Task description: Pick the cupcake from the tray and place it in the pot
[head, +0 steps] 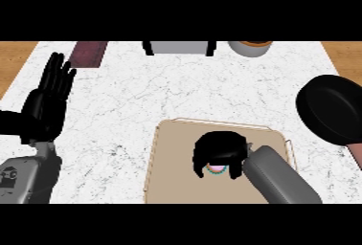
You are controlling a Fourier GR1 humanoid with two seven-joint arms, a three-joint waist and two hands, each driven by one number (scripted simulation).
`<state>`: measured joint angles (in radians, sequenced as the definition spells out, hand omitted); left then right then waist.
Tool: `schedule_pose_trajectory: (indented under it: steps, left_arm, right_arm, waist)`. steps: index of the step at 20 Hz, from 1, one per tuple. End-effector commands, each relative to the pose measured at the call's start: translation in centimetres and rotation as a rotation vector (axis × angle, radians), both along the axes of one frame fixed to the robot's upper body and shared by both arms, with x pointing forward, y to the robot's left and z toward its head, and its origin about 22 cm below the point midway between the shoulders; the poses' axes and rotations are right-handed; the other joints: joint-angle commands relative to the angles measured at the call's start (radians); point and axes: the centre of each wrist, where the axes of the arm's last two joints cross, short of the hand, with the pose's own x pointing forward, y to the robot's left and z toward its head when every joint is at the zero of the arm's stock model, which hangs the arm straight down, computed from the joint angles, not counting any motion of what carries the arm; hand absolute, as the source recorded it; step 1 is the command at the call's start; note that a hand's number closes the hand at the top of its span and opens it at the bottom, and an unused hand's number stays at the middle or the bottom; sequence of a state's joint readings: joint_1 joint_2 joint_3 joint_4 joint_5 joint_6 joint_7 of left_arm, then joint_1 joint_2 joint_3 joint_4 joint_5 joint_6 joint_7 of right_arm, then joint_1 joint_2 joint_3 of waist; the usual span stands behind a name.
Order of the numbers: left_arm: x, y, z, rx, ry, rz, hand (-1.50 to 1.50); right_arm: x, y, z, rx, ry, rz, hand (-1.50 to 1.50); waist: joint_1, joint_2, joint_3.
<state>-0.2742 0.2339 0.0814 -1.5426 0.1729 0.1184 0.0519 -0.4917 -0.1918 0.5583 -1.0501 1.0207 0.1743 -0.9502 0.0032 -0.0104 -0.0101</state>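
Note:
A tan tray (173, 158) lies at the counter's front centre. My right hand (220, 148) is over the tray, fingers curled down round the cupcake (216, 169), of which only a pink top and a teal wrapper edge show below the palm. A black pot (332, 110) sits at the right edge of the counter, with a reddish handle toward the front. My left hand (48, 98) rests open at the left side, fingers pointing up, holding nothing.
Along the back edge stand a dark red block (89, 52), a grey box with black sides (179, 48) and a grey bowl with orange contents (250, 48). White marble counter (141, 95) lies between the tray and these.

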Motion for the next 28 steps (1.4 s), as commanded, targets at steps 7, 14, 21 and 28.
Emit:
schedule_pose_trajectory:
  steps: [7,14,21,28]
  left_arm:
    - [0.0,0.2,-0.3,0.001,0.000,0.007,0.00]
    - [0.0,0.2,0.8,0.012,-0.016,0.026,0.00]
    - [-0.2,0.3,0.4,0.013,-0.012,0.032,0.00]
    - [0.0,-0.7,0.9,0.012,-0.023,-0.013,0.00]
  right_arm:
    - [-1.6,0.9,-1.1,0.101,-0.031,0.001,1.50]
    - [3.7,-5.7,3.0,0.081,-0.111,-0.825,1.50]
    - [6.9,-10.1,6.8,0.136,-0.172,-1.497,1.50]
    - [9.8,-13.1,14.3,0.225,-0.434,-2.102,1.50]
  waist:
    - [0.000,0.011,0.010]
    - [-0.033,0.022,0.008]
    - [-0.024,0.030,0.002]
    - [0.035,0.033,-0.003]
